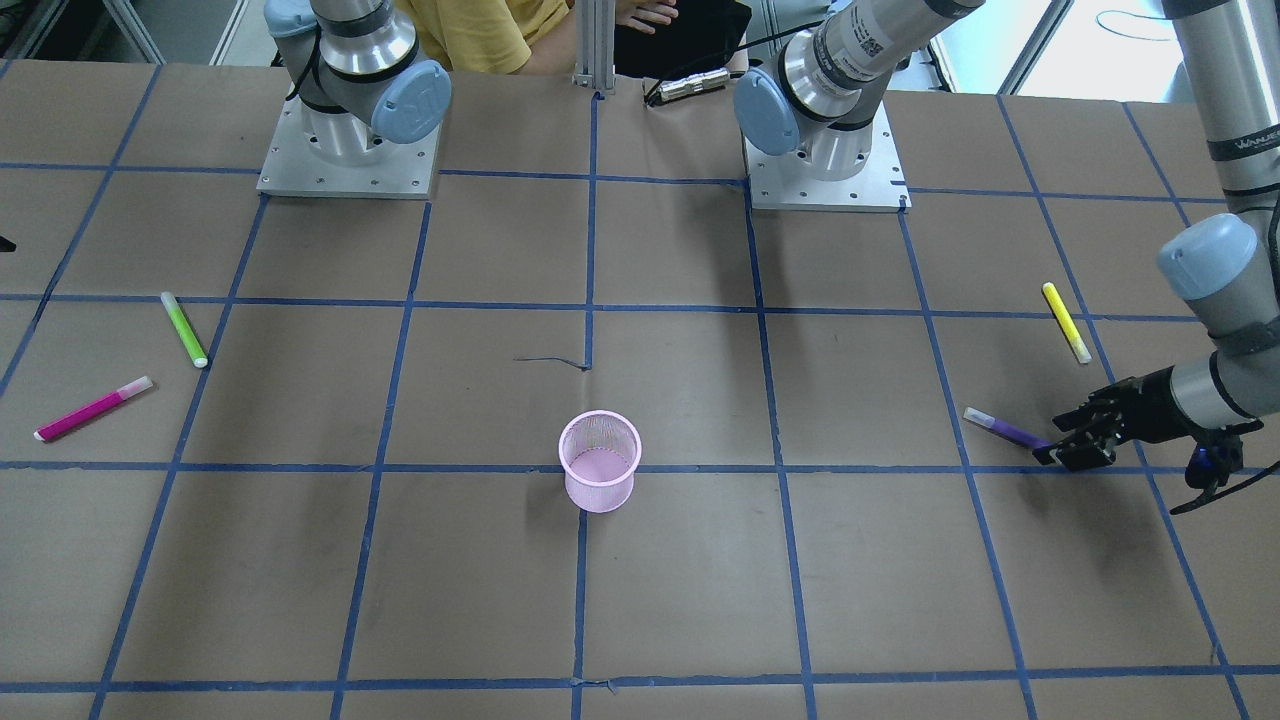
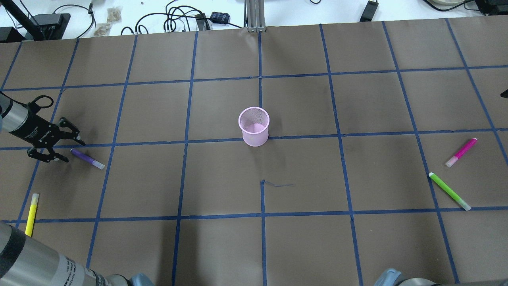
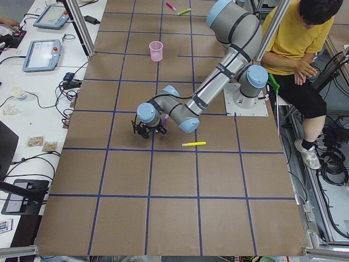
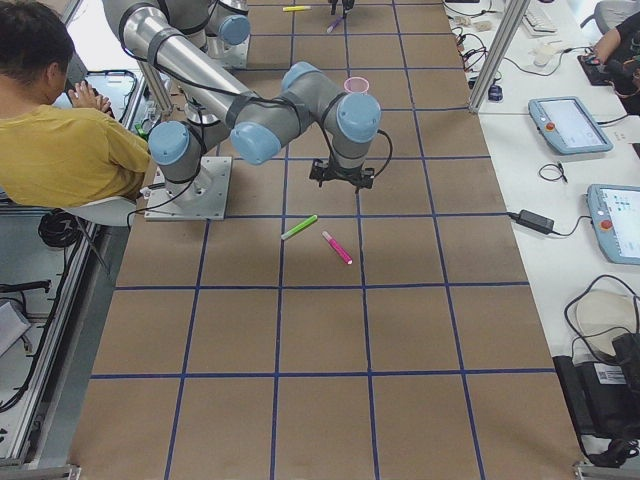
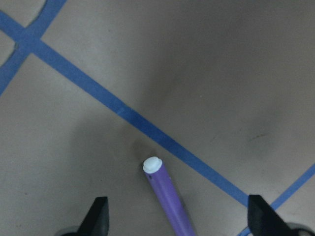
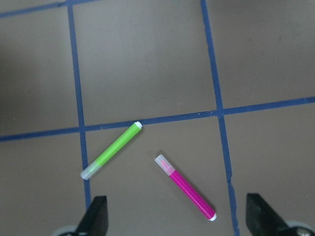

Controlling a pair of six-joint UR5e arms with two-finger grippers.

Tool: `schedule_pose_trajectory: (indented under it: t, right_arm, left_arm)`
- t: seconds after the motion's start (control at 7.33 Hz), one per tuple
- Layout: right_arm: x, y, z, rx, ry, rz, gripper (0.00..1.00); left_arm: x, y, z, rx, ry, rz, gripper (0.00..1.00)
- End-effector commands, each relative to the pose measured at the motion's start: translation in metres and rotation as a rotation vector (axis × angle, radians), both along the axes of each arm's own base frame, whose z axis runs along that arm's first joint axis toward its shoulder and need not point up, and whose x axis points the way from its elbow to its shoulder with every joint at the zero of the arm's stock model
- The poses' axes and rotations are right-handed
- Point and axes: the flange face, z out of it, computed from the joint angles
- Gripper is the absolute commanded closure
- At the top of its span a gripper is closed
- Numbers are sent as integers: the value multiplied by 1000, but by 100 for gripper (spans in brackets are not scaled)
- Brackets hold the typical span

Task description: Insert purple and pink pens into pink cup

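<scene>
The pink mesh cup (image 2: 254, 127) stands upright mid-table, also in the front view (image 1: 599, 475). The purple pen (image 2: 87, 158) lies flat at my left side. My left gripper (image 2: 73, 151) is open and low over it, with its fingers either side of the pen's uncapped end (image 5: 170, 201). The pink pen (image 2: 461, 152) lies flat at my right side. My right gripper (image 6: 178, 220) is open and empty. It hovers above the pink pen (image 6: 186, 188), and shows in the right side view (image 4: 342, 180).
A green pen (image 2: 449, 191) lies next to the pink pen, also in the right wrist view (image 6: 110, 150). A yellow pen (image 2: 31, 214) lies nearer the robot than the purple pen. The brown table carries a blue tape grid. A person sits behind the arm bases.
</scene>
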Motion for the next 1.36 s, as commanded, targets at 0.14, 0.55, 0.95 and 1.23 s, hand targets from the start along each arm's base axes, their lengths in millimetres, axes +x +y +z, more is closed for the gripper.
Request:
schedule_pose_trajectory:
  t: [0.14,0.55,0.95,1.23]
  right_arm:
    - [-42,-28,-75,-98,-52,503,0]
    - [-61,-44,-161,-90,-125,662,0]
    - [-63,-47,-215,-49,-204,660,0]
    - [-65,-45,-220,-35,-206,643,6]
  left_arm:
    - [-1,1,-5,21,20,9,29]
    - [3,-3,-10,16,17,17,35]
    - [4,-5,-12,11,15,17,48]
    - [2,-8,-12,-14,38,27,71]
